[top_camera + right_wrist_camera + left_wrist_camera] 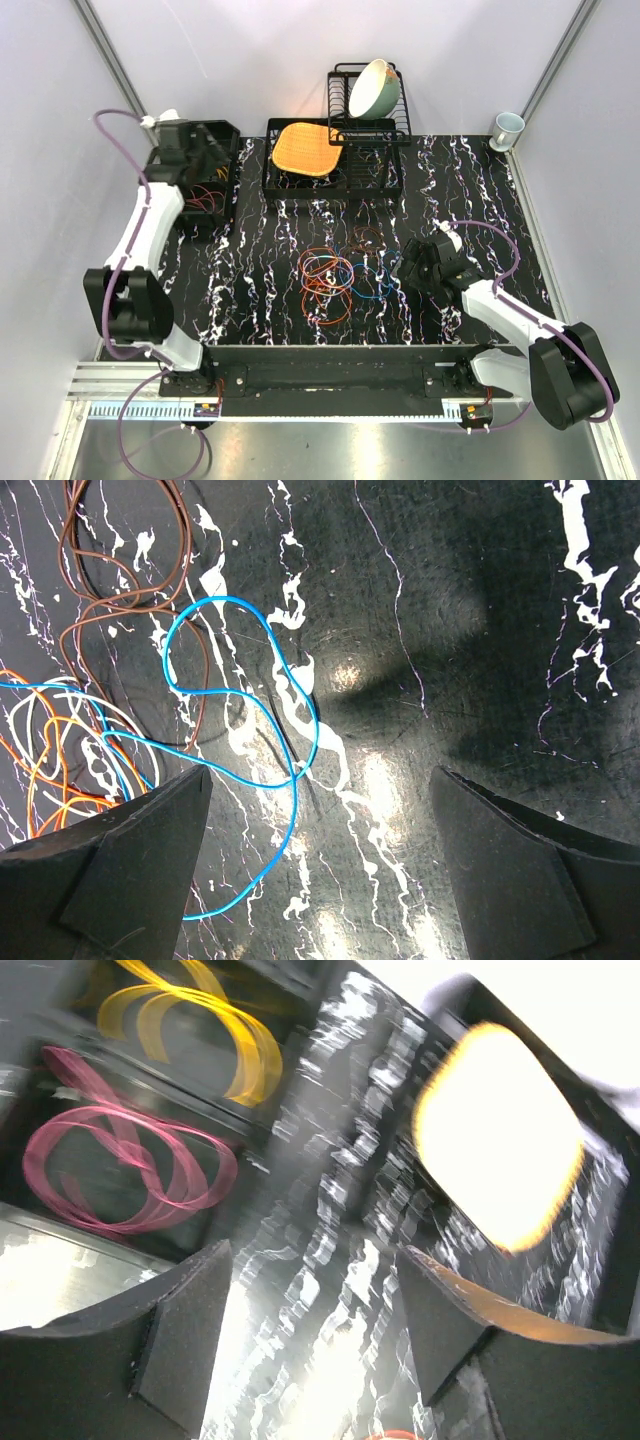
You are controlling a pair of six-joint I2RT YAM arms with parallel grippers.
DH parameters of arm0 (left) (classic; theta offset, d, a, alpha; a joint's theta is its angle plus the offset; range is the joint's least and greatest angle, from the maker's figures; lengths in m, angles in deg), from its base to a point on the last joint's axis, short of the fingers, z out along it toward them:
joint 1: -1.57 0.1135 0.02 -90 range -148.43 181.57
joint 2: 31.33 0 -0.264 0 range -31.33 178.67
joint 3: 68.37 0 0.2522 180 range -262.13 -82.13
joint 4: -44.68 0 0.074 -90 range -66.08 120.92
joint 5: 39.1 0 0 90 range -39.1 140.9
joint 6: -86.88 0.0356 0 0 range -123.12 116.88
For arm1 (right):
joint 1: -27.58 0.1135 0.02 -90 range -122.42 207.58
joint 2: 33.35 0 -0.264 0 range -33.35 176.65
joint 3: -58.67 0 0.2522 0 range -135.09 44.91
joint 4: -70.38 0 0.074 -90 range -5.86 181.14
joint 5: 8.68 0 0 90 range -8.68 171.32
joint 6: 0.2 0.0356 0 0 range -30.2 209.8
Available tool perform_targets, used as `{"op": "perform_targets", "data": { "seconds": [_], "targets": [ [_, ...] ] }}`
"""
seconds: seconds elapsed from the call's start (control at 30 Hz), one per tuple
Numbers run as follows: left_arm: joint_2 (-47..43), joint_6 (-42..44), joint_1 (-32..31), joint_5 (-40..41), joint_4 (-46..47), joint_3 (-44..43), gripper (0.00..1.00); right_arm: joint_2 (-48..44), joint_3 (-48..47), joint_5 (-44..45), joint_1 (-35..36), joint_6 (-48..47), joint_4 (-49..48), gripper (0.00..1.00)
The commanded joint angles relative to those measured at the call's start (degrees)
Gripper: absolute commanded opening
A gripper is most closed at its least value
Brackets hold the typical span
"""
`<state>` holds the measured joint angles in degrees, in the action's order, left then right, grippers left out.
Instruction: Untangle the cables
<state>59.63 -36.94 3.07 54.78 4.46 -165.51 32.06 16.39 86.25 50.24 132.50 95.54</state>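
Note:
A tangle of thin cables (335, 275) in orange, red, blue and brown lies mid-table. My right gripper (415, 262) hovers just right of it, open and empty. In the right wrist view (320, 865) a blue cable (240, 740) loops between its fingers on the table, with a brown cable (130, 590) and orange cables (50, 765) further left. My left gripper (210, 150) is over the black bin (228, 140) at the far left, open and empty (315, 1330). A yellow coil (200, 1020) and a pink-red coil (120, 1170) lie in separate compartments of the bin.
A black tray (380, 185) with an orange woven mat (305, 147) stands at the back centre. A wire rack (398, 125) behind it holds a tilted bowl (375, 88). A mug (507, 128) stands at the back right corner. Walls close in on both sides.

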Motion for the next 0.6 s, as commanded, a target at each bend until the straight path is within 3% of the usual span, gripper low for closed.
{"op": "perform_targets", "data": {
  "seconds": [0.0,0.3,0.57],
  "targets": [
    [-5.0,4.7,-9.7,4.8,-1.8,2.5,0.72,-1.0,-1.6,0.2,-0.1,-0.6,-2.0,0.96],
    [-11.7,4.3,-24.0,3.3,-1.7,16.6,0.74,-1.9,-1.2,0.3,-0.1,-0.4,-2.1,0.97],
    [-12.9,1.2,-39.1,1.1,5.0,26.2,0.74,-1.6,-1.4,0.3,-0.1,-0.3,-2.0,0.97]
  ]
}}
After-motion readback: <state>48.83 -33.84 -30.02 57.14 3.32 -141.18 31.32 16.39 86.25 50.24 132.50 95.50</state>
